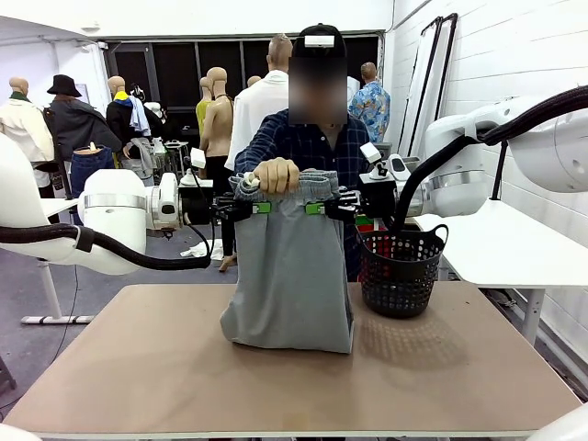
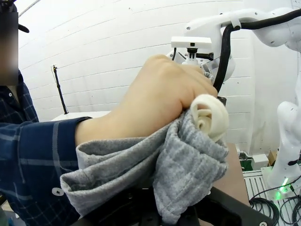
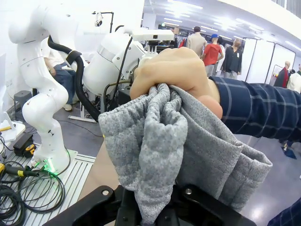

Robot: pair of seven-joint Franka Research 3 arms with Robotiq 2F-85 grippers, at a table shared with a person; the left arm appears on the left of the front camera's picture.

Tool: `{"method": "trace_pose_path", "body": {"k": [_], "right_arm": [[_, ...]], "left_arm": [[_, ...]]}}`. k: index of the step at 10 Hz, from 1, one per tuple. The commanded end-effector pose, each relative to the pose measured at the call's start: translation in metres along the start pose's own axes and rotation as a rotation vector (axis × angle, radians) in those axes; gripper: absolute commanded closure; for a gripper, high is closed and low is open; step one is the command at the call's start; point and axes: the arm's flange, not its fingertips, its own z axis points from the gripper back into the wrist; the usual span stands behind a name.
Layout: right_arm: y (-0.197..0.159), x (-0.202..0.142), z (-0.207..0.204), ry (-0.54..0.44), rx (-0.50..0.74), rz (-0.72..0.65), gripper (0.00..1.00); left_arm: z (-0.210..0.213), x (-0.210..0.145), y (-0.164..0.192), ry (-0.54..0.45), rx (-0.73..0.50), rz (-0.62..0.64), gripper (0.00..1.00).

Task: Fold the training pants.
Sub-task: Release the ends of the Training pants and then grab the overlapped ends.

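Bench (image 1: 138,367) surface lies nearest the front camera. On it, straight below both robot hands, rests the lower edge of the training pants (image 1: 292,276), which hang upright as a narrow grey panel. The left robot hand (image 1: 260,208) is closed on the cloth just under the gathered waistband from one side. The right robot hand (image 1: 317,209) is closed on it from the other side, level with its partner, with only the cloth between them. The person's hand (image 1: 277,175) sits just above and between the two robot hands, fisted round the bunched waistband. Both wrist views show that fist directly over the clamped fingers, with grey jersey spilling down into them. The panel looks about one leg wide, so the legs seem to be laid one on the other already, and the hanging part is short, which suggests a fold may also be in. Whether more cloth lies on the bench behind the panel cannot be told. The job is not finished, since the pants are held up by three hands rather than lying flat. What appears to come next is for both robot hands to let go where they are, leaving the pants in the person's hand. A black basket (image 1: 400,271) stands on the bench below and to the outer side of the right robot hand. Whether the folded pants are meant to go there is only a guess.
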Motion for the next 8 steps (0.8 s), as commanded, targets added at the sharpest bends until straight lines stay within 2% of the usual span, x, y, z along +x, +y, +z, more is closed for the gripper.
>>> {"method": "trace_pose_path", "body": {"k": [1, 8], "right_arm": [[0.0012, 0.0016, -0.0026, -0.004, 0.005, 0.001, 1.00], [0.0012, 0.0016, -0.0026, -0.004, 0.005, 0.001, 1.00]], "left_arm": [[-0.0005, -0.0001, -0.0024, -0.005, 0.009, 0.002, 1.00], [-0.0005, -0.0001, -0.0024, -0.005, 0.009, 0.002, 1.00]]}}
